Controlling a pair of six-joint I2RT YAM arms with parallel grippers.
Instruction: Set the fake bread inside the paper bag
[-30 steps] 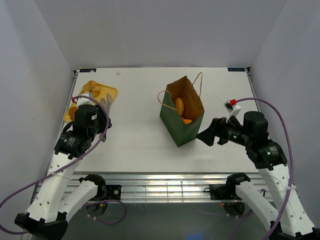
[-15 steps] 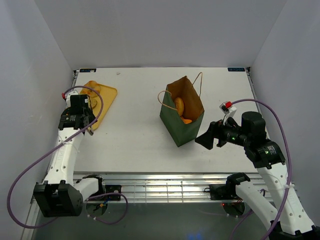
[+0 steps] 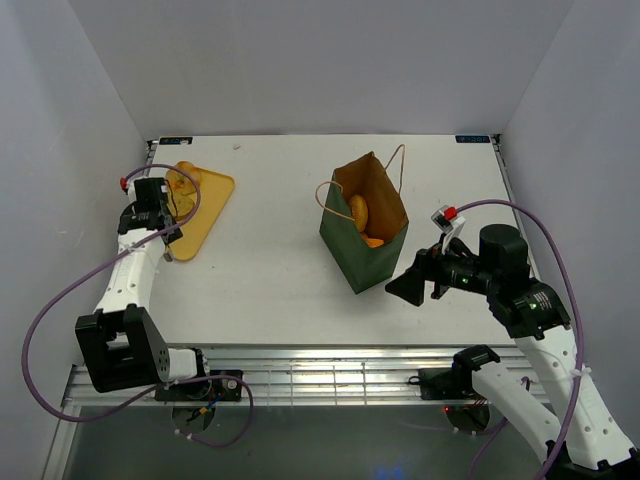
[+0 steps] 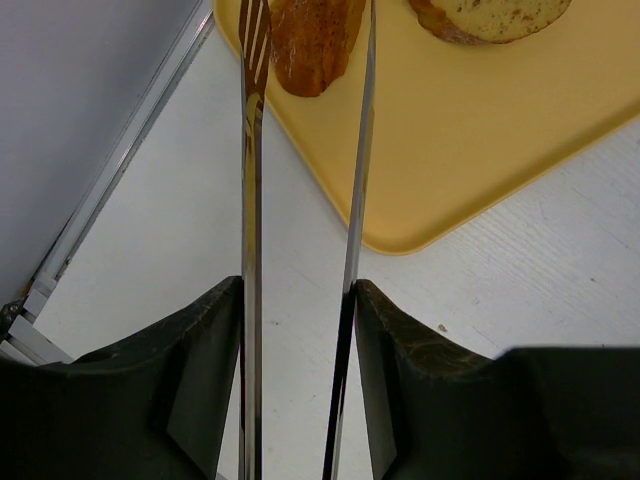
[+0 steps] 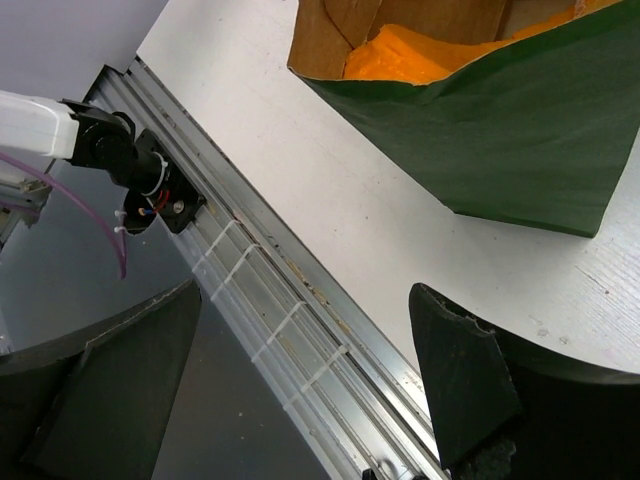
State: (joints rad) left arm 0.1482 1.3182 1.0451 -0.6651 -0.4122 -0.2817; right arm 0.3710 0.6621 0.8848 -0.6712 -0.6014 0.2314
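White table | left gripper pinches tongs, blades straddling bread on tray for pickup | right gripper spread just beside upright bag, likely ready to steady it | more bread inside bag

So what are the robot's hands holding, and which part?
The left gripper squeezes the metal tongs across both arms, well back from the tips. The right gripper is open and holds nothing.

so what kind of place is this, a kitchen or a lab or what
Most likely a robotics lab test cell, not a kitchen: a white table boxed in by blank walls, an aluminium rail at its near edge, and props only, a yellow tray and a paper bag.
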